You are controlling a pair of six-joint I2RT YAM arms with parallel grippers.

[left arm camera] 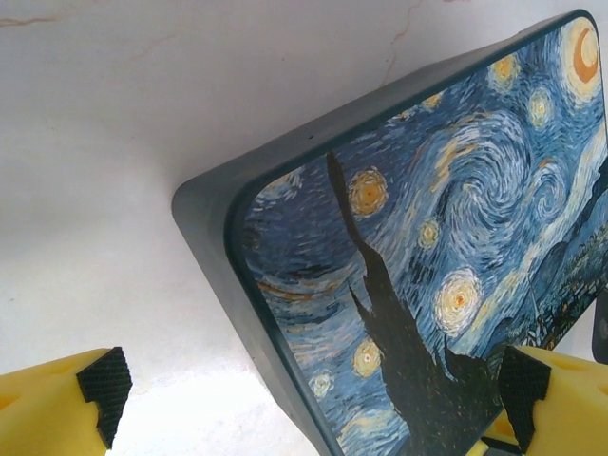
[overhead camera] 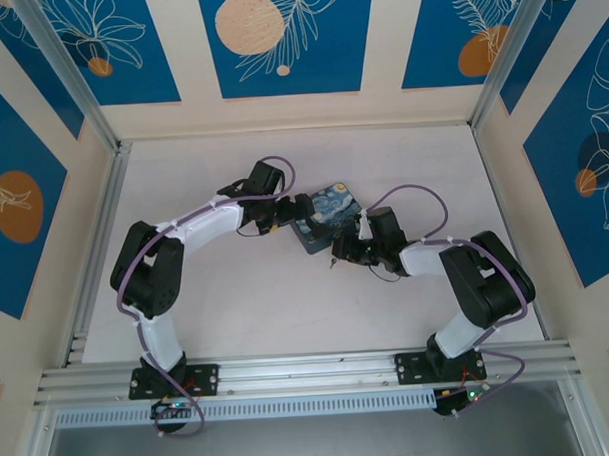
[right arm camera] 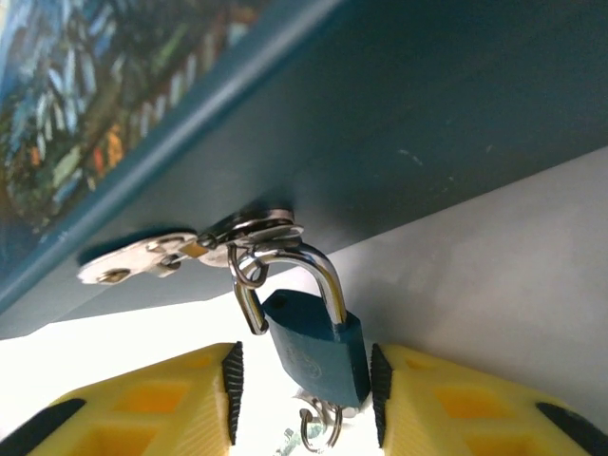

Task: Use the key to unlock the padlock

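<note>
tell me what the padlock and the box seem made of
Padlock: body looks like blue-painted metal, satin sheen; shackle bright polished steel, mirror glints. Box: dark-blue wall smooth and matte, tin or plastic, unclear; lid carries a glossy print.

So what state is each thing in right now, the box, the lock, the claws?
Painted box: closed, hasp fastened.
Padlock: shackle open, hanging from the hasp.
Left gripper: wide open, by the box corner.
Right gripper: open, jaws either side of the padlock, gap on one side.
</note>
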